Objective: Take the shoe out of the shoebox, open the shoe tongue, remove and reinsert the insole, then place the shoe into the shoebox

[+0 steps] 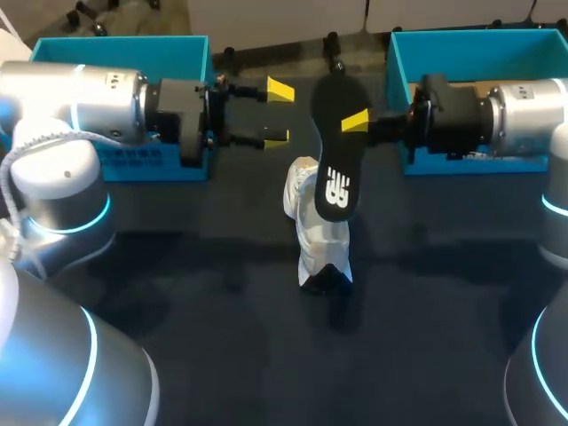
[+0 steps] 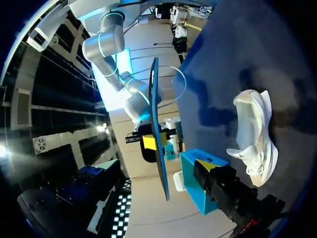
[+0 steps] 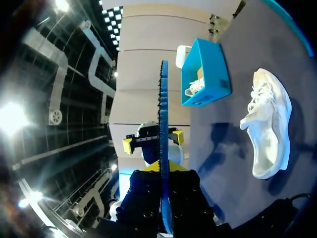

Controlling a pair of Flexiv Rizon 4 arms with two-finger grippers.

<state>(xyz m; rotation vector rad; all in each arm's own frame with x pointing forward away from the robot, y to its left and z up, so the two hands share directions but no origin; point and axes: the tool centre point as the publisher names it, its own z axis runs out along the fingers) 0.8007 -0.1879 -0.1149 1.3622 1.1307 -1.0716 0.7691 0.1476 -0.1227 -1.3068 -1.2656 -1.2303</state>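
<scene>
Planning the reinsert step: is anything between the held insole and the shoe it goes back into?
Nothing visible does. The right gripper, jaws shut on the insole, holds it above the shoe; the left gripper is aside.

The right gripper [image 1: 353, 122] pinches a black insole [image 1: 335, 151] in the air above a white shoe [image 1: 319, 240] that lies on the dark table [image 1: 222, 311]. The left gripper [image 1: 279, 113] hangs just beside the insole with its fingers spread. A blue box sits behind each arm, one left [image 1: 124, 53] and one right [image 1: 461, 44].
</scene>
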